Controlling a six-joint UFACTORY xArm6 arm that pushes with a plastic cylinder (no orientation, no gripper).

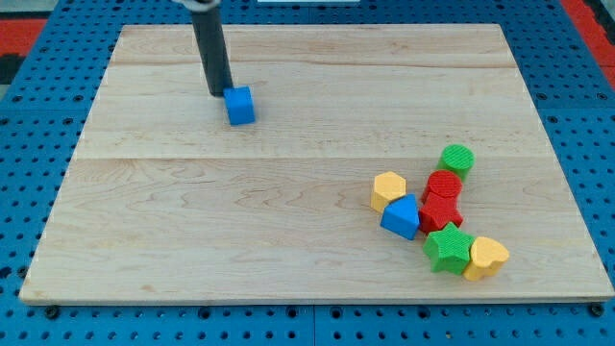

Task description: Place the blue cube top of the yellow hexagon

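Observation:
The blue cube (240,105) sits on the wooden board in the view's upper left. My tip (218,93) is moving just left of and slightly above the cube, touching or nearly touching its upper left corner. The yellow hexagon (388,189) lies far away at the view's lower right, at the left end of a cluster of blocks.
The cluster holds a blue wedge-like block (402,216), a red round block (444,185), a red block (441,210), a green cylinder (457,159), a green star (448,247) and a yellow heart (486,258). The board's right edge (567,183) is near them.

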